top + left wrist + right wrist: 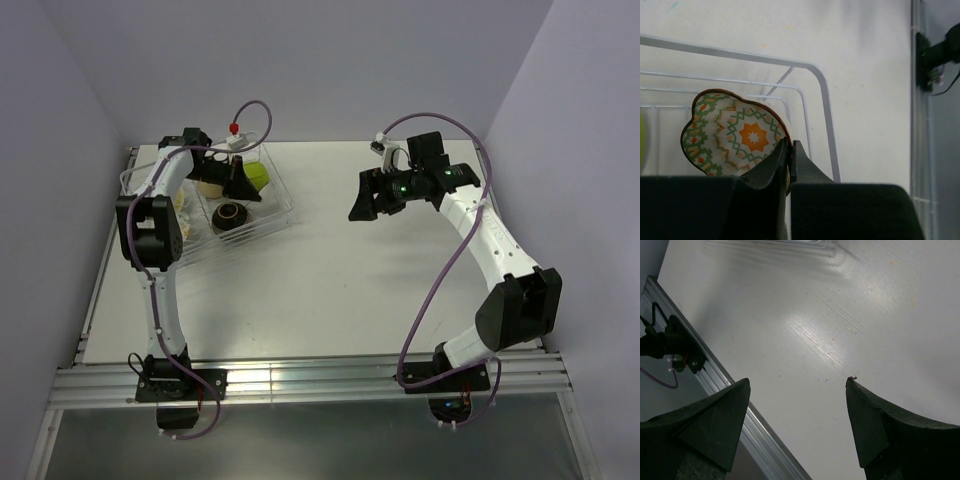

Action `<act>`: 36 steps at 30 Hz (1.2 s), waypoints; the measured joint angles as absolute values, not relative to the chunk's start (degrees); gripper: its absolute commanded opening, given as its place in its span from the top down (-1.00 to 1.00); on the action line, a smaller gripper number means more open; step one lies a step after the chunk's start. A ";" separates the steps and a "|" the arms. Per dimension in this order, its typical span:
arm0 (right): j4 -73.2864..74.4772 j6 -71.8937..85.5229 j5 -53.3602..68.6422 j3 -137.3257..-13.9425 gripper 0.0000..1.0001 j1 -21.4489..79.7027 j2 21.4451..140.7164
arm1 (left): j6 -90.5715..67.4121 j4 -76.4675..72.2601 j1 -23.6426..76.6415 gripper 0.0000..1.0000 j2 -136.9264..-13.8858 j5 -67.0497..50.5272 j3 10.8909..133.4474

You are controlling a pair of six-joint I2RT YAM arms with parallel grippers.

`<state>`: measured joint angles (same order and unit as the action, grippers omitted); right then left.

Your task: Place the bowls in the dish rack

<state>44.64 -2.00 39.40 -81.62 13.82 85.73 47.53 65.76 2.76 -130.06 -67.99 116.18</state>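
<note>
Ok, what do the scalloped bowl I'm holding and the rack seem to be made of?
The bowl looks like glazed ceramic: smooth sheen, painted geometric pattern, thin brown rim. Hard plastic can't be ruled out. The rack looks like pale coated or polished metal wire: thin, smoothly bent rods.

Our left gripper [240, 185] hangs over the dish rack [283, 203]. The lime-green bowl [259, 177] sits just to its right and the dark brown glossy bowl [231, 215] just behind it, toward our bases. Our right gripper [364, 206] hovers over the white table [330, 290], jaws apparently parted, with the rack well off to its left.
</note>
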 measured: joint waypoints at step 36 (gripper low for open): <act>44.62 -1.93 39.90 -80.27 -0.65 13.82 85.73 | 23.44 61.43 2.26 0.99 -137.73 -79.75 114.54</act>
